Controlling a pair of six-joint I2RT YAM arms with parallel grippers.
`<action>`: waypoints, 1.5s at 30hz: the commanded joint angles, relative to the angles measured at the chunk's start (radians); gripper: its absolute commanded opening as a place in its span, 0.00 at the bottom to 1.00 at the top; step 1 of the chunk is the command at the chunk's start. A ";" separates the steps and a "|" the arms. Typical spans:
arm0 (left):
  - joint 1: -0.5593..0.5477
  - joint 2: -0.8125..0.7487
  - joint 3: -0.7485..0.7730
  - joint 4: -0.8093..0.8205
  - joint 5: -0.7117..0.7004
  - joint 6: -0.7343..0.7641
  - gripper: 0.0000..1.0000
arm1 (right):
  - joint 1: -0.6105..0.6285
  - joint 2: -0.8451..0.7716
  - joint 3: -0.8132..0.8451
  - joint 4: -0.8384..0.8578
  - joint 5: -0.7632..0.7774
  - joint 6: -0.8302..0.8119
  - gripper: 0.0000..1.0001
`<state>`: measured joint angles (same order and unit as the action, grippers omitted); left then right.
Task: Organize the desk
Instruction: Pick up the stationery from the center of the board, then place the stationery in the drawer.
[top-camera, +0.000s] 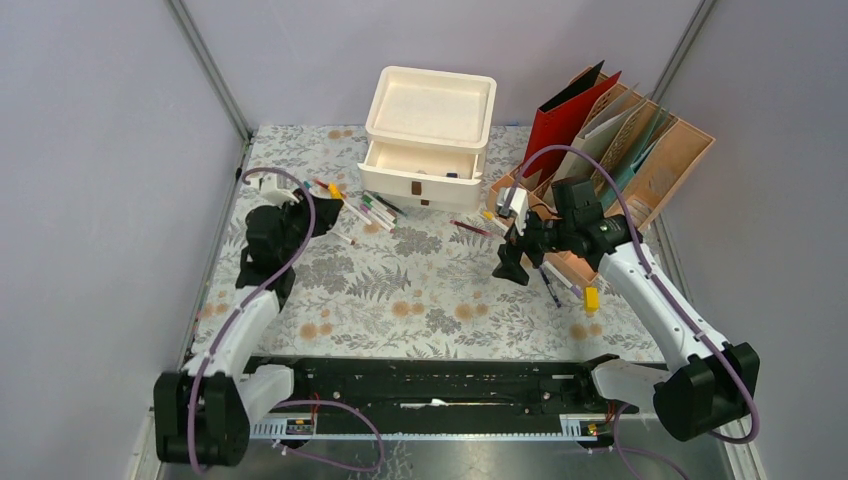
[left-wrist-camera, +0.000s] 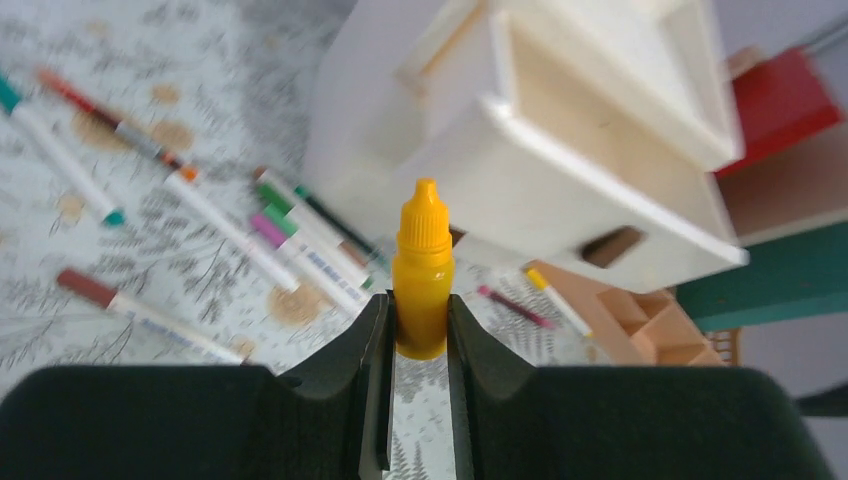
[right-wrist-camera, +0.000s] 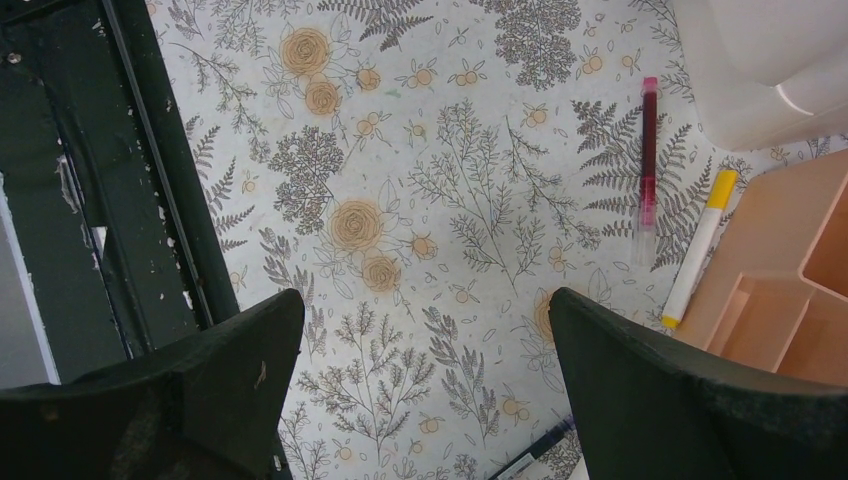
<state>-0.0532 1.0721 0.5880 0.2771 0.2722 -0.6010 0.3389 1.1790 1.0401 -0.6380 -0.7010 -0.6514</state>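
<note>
Left tool (left-wrist-camera: 420, 315) grips a yellow bottle (left-wrist-camera: 423, 250), clearest from its wrist.

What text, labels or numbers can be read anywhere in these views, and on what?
No text is legible in any view.
Print on the white markers: bluish, too blurred to read.
On the yellow dropper bottle: no label visible.
On the white drawer unit: no lettering visible.
On the desk cloth: fern and flower print only, no words.

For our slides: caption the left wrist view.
Left claw grips a yellow bottle beside scattered markers, facing the white drawer unit.
</note>
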 joint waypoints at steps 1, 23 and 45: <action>0.005 -0.159 -0.052 0.208 0.114 0.030 0.00 | -0.006 0.018 0.001 0.002 -0.022 -0.037 1.00; -0.438 0.189 0.432 -0.002 0.022 0.588 0.00 | -0.025 0.032 0.000 -0.001 0.004 -0.051 1.00; -0.473 0.463 0.799 -0.304 -0.257 0.787 0.66 | -0.041 0.031 0.002 -0.002 0.013 -0.050 1.00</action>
<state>-0.5240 1.5723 1.3220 -0.0597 0.0727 0.2092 0.3103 1.2156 1.0382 -0.6441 -0.6914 -0.6846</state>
